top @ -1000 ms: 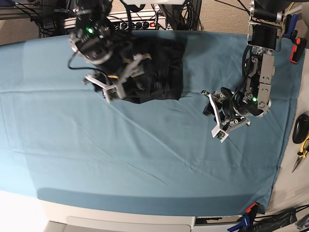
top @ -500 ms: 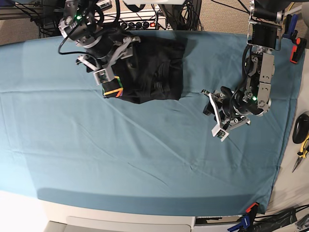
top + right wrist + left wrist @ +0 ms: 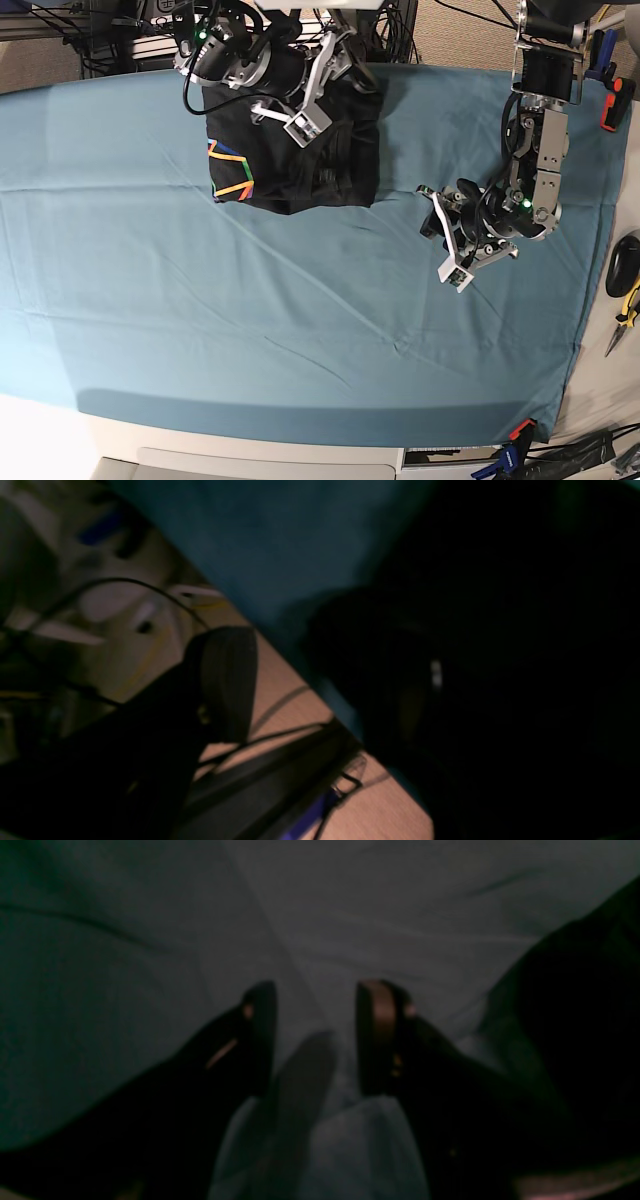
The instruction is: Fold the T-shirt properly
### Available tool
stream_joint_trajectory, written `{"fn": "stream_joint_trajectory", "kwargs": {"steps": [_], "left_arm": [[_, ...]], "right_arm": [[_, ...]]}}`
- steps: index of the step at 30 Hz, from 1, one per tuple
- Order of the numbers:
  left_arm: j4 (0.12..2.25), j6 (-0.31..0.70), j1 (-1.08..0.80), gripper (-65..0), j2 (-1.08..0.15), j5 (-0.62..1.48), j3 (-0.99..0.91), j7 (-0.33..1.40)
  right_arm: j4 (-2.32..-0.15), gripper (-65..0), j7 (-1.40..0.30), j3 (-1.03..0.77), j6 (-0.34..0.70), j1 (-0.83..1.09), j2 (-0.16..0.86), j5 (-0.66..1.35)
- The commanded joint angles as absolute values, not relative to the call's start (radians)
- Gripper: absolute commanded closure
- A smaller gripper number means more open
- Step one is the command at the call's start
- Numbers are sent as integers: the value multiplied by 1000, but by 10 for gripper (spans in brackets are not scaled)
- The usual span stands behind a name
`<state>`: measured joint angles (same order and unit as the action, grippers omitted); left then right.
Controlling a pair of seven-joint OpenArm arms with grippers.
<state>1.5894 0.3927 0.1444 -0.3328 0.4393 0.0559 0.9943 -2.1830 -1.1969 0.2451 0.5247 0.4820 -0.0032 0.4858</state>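
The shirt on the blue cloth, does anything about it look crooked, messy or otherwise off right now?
Mostly tidy. The black T-shirt lies folded into a compact block near the far edge of the blue cloth. Its near edge bulges unevenly and the surface is rumpled. The rainbow trim shows at its left side. Both grippers are open and hold nothing.

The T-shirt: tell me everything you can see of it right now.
The T-shirt is black, soft cloth, folded into a compact, roughly rectangular bundle with wrinkles on top. Its rainbow-striped neckline trim shows at the bundle's left end. It lies on the teal table cloth near the far edge. The right gripper hovers open over its far side; whether it touches is unclear.
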Motion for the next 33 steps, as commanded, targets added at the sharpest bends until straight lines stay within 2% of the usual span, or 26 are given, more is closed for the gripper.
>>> {"fn": "stream_joint_trajectory", "kwargs": {"steps": [1, 4, 6, 8, 11, 15, 20, 26, 29, 33], "left_arm": [[1605, 393, 163, -253, -341, 450, 49, 976], [1605, 393, 163, -253, -341, 450, 49, 976], [1605, 393, 162, -253, -341, 450, 49, 976], [1605, 393, 160, -253, -341, 450, 49, 976], [1605, 393, 149, -253, -341, 450, 49, 968], [1604, 393, 134, -253, -341, 450, 49, 961], [1604, 393, 116, -253, -341, 450, 49, 960], [1604, 393, 93, -253, -341, 450, 49, 957], [1604, 393, 85, -253, -341, 450, 49, 957], [1604, 393, 74, -253, -340, 450, 49, 949]], "right_arm": [[-2201, -402, -1180, 247, 531, 479, -6, 508], [-2240, -402, -1178, 243, 542, 466, -6, 456], [-2304, -402, -1144, 216, 532, 463, -6, 349], [-2356, -402, -1061, 160, 468, 463, -6, 210], [-2356, -402, -920, 27, 318, 448, -5, 39], [-2356, -402, -943, -181, 247, 374, 8, 12], [-2186, -402, -1025, -360, 250, 316, 62, 187], [-1988, -402, -1177, -543, 410, 223, 103, 642], [-1937, -402, -1212, -585, 461, 213, 105, 770], [-1852, -402, -1240, -577, 479, 207, 116, 835]]}}
